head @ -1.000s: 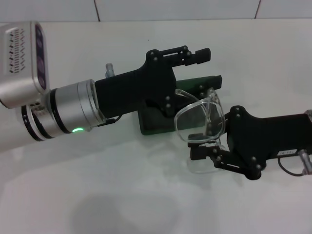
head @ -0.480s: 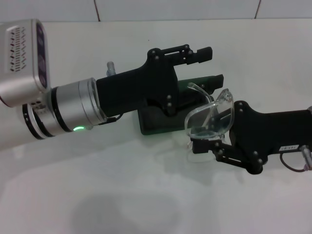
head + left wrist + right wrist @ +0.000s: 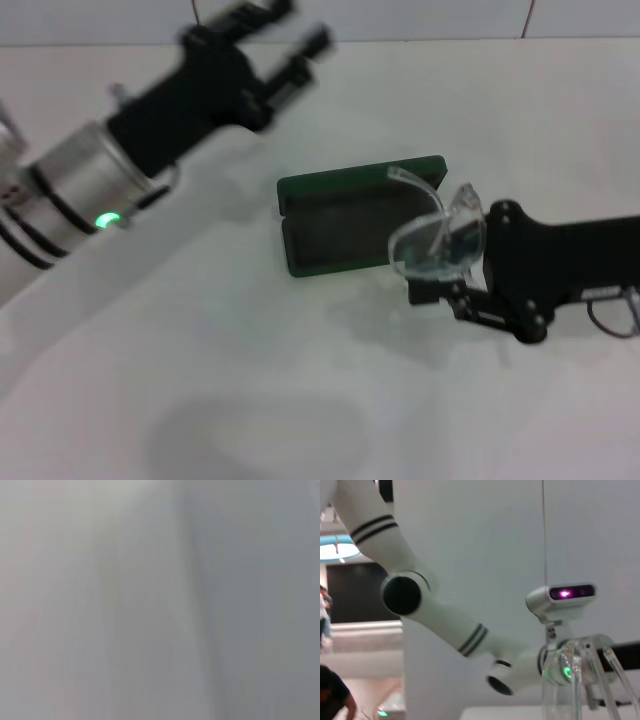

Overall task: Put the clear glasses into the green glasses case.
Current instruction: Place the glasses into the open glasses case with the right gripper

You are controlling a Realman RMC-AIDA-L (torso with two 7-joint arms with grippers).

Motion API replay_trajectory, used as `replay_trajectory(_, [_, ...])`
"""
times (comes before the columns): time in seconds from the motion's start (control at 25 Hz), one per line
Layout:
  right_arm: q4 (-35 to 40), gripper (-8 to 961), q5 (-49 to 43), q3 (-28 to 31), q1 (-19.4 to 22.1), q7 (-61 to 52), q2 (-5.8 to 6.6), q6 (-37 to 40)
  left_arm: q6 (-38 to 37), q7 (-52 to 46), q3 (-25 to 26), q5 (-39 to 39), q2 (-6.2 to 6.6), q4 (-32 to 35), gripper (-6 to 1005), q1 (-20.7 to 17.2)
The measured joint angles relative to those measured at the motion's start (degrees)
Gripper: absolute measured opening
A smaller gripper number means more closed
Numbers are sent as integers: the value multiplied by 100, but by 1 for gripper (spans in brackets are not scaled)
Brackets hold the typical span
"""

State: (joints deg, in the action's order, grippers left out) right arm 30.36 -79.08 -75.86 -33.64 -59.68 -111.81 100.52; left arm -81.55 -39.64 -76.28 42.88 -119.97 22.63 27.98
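The head camera looked down across the white table (image 3: 300, 400). The right wrist camera faced the robot's body through the clear glasses (image 3: 580, 680), also visible overhead. The left wrist camera showed only grey blur.

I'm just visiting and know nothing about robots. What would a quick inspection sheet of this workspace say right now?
Surface: plain white table, bare where it shows.
Job's things: green glasses case lies open on the table; clear glasses are held tilted at the case's right end, not yet inside.
Clutter: nothing seen.
Hands: right hand is shut on the clear glasses beside the case; left hand is open and empty, raised over the far left part of the table, away from the case.
Cables: a thin dark cable loops at the right arm's wrist.
Surroundings: pale tiled wall behind the table; the right wrist view shows a dim room beyond the left arm.
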Motion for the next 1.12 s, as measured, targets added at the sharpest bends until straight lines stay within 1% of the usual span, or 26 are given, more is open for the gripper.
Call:
replay_trajectory(0.08, [327,125,-83,2,47,-158,6,-295,120,170,319,-274,1,-103,516,-141])
replay_trajectory(0.16, [1029,126,-382,2,147,-537,-15,-801,192,240,624,-390,9,-179,516,-273])
replay_trajectory(0.24, [1873,126,-1013,4,254,-1065,-125,-1379,281,217,900,-406,26,-217,516,-414])
replay_trajectory(0.32, [2610,126,-1720,-48,342,-1553,-289,-1852,362,179,1124,-412,35,-234,516,-580])
replay_trajectory(0.36, [3103,126,-2242,-179,408,-1939,-373,-2199,377,174,1184,-412,35,-250,516,-629])
replay_trajectory(0.4, [3360,127,-2513,-355,445,-2202,-404,-2419,383,172,1246,-415,35,-288,516,-683])
replay_trajectory(0.44, [3592,127,-2779,-562,469,-2481,-407,-2656,386,172,1285,-416,33,-321,516,-728])
replay_trajectory(0.48, [3592,127,-2779,-562,469,-2481,-407,-2656,386,172,1293,-415,30,-345,516,-767])
replay_trajectory(0.52, [4014,127,-3352,-1167,476,-3081,-383,-3170,387,172,1300,-416,30,-359,516,-810])
replay_trajectory(0.56, [4196,127,-3790,-1582,432,-3413,-395,-3470,389,174,1302,-416,30,-370,516,-841])
replay_trajectory(0.76, [4326,128,-4799,-2510,298,-4068,-421,-4332,448,185,1303,-407,28,-509,515,-818])
replay_trajectory(0.88, [4309,129,-5158,-3032,216,-4336,-431,-4858,474,180,1285,-375,29,-510,515,-805])
replay_trajectory(1.04, [4251,129,-5312,-3383,175,-4362,-433,-5154,523,174,1270,-360,31,-513,515,-761])
replay_trajectory(1.12, [4232,130,-5320,-3467,160,-4366,-434,-5193,531,174,1269,-350,32,-515,515,-756])
